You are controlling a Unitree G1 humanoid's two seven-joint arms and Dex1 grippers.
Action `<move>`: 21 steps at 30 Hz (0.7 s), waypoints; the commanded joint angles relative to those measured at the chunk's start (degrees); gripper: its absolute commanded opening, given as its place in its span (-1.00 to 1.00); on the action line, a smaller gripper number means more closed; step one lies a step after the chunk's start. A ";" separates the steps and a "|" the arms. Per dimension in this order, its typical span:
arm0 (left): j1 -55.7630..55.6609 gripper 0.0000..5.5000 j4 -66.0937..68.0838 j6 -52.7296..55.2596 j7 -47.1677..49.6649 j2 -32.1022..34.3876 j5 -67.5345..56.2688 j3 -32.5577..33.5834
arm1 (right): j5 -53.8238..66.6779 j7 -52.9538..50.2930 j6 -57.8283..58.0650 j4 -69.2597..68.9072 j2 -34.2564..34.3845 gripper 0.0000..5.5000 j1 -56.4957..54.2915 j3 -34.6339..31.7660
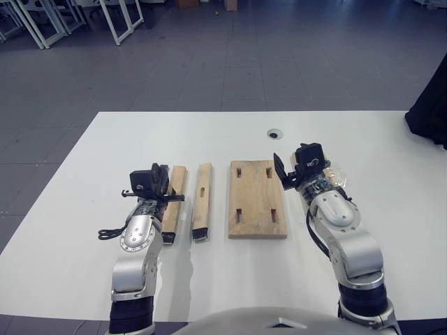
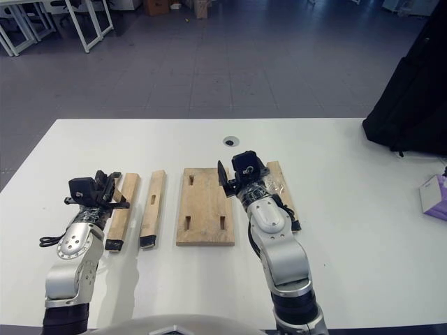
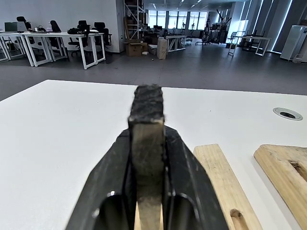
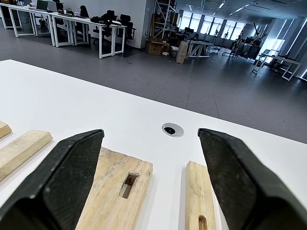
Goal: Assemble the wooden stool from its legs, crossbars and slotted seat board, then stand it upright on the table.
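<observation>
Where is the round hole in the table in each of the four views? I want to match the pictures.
Left eye view: hole near the table's far edge, beyond the seat board.
Right eye view: hole in the same spot, beyond the board.
Left wrist view: hole far off, beyond the wood pieces.
Right wrist view: hole framed by the open right gripper, beyond the board.
Shared landmark: the table's far edge.
</observation>
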 commanded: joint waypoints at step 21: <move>-11.68 -0.21 -8.90 13.27 2.05 -0.12 -0.59 2.05 | -0.84 0.17 1.01 0.70 -0.15 0.31 -2.35 -1.16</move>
